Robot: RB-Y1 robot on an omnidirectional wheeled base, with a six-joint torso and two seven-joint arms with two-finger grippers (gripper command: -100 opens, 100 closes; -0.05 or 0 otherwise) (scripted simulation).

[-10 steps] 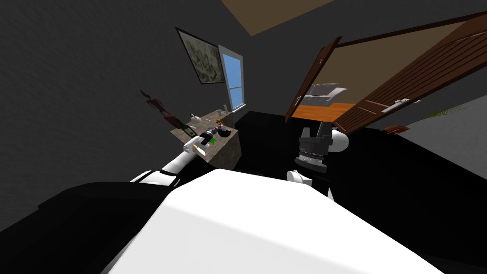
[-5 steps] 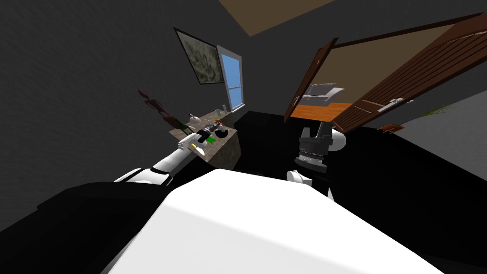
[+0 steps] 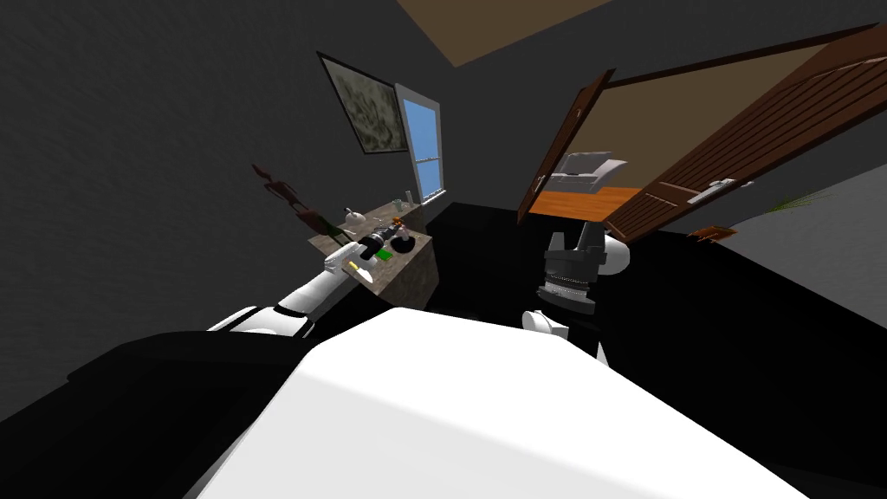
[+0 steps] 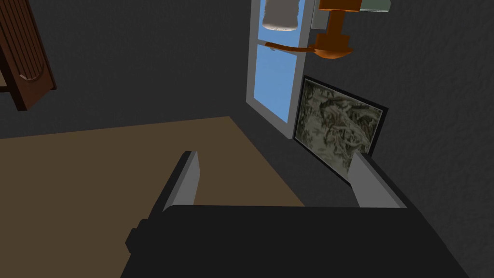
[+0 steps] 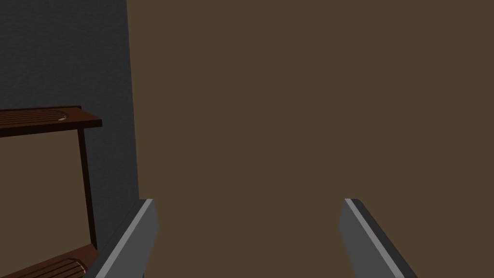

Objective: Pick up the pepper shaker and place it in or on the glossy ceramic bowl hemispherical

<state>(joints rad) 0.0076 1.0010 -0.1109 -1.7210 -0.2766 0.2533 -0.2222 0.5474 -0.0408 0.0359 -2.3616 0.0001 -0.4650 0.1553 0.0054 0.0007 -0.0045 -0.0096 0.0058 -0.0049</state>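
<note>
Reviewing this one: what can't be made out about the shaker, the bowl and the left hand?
- Head view: the things on the counter around the dark bowl are too small to tell which is the shaker, or whether it is in the bowl.
- Left wrist view: beyond the open left hand, an orange thing and a pale cylinder are cut off by the picture's edge.

One desk (image 3: 409,275) is counted, and on it one dark bowl (image 3: 404,246) and one white round vessel (image 3: 353,214) can be told apart; the other things there are too small to be counted. On the wall, one window (image 3: 424,143) and one framed picture (image 3: 368,104) are seen. Two brown doors are counted: a slatted door (image 3: 762,130) and a second door (image 3: 567,143).
</note>
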